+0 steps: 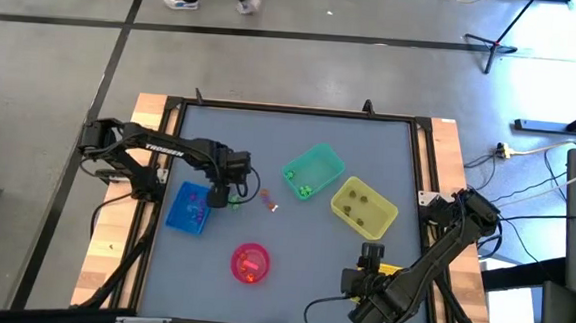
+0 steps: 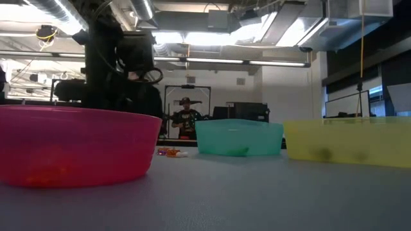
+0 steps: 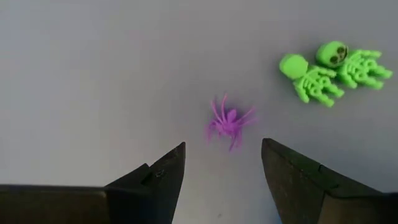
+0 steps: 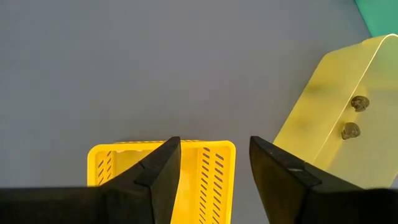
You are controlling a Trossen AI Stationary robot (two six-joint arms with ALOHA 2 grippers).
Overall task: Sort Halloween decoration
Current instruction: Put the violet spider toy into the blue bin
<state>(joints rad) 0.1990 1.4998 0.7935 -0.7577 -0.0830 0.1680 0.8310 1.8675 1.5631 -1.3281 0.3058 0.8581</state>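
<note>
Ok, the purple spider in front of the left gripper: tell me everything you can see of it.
The purple spider is a tiny trinket of glossy, translucent-looking plastic: a small rounded body with thin legs splayed outward. It lies flat on the grey table, apart from two green skeletons nearby. The left gripper hovers over it with fingers open to either side; nothing touches it. In the high view it is too small to make out.

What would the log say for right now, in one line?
left gripper: open over purple spider | right gripper: open, waiting | green skeletons: loose on table
</note>
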